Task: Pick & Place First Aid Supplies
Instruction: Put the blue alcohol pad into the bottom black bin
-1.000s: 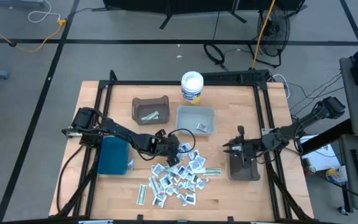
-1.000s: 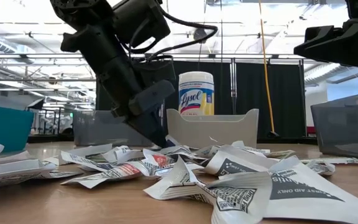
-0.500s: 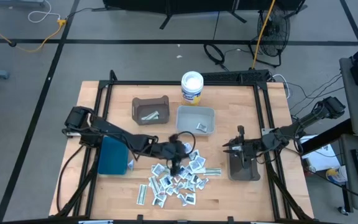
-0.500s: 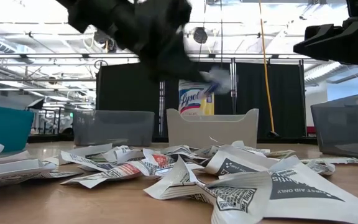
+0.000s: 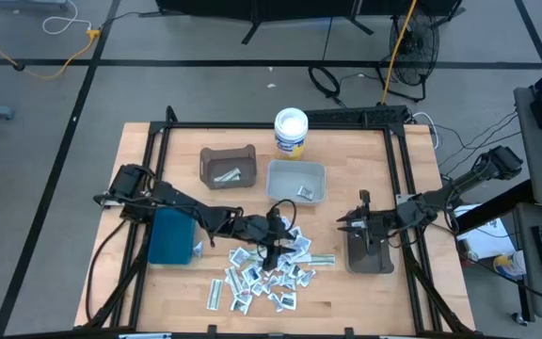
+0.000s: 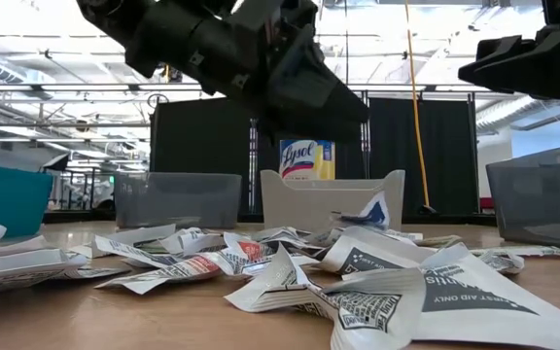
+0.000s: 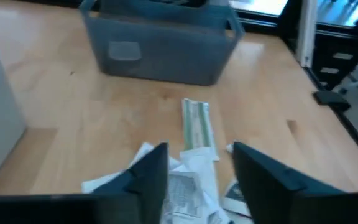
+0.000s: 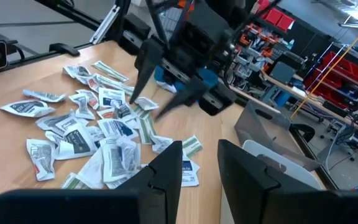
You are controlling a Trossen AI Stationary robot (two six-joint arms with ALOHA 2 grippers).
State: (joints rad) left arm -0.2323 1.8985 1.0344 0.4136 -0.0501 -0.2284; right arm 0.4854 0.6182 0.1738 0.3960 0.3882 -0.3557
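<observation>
While the teal bin [image 5: 170, 236] sits at the table's left edge with the left arm reaching across it, the left gripper [image 5: 273, 247] hangs just above the pile of first aid supplies [image 5: 269, 268]. Its fingers [image 8: 146, 67] are spread, nothing between them; the right wrist view shows this best. One packet [image 6: 367, 211] shows in the low view, tilted, in front of the light grey bin; can't tell if it's airborne or resting.

The pile lies loose on the wood at table centre-front, a green-striped strip [image 7: 196, 123] at its edge toward the right-hand dark grey bin [image 5: 369, 250]. Readable print: "FIRST AID ONLY" on the nearest packet [image 6: 455, 292].

Behind the pile: brown bin [image 5: 229, 165] with a couple of packets in it, then the light grey bin [image 5: 296, 181] holding one. Behind those, a white tub [image 5: 291, 132] labelled "Lysol".

The right gripper [image 5: 345, 222] hovers beside the dark grey bin, fingers parted a little, holding nothing.
</observation>
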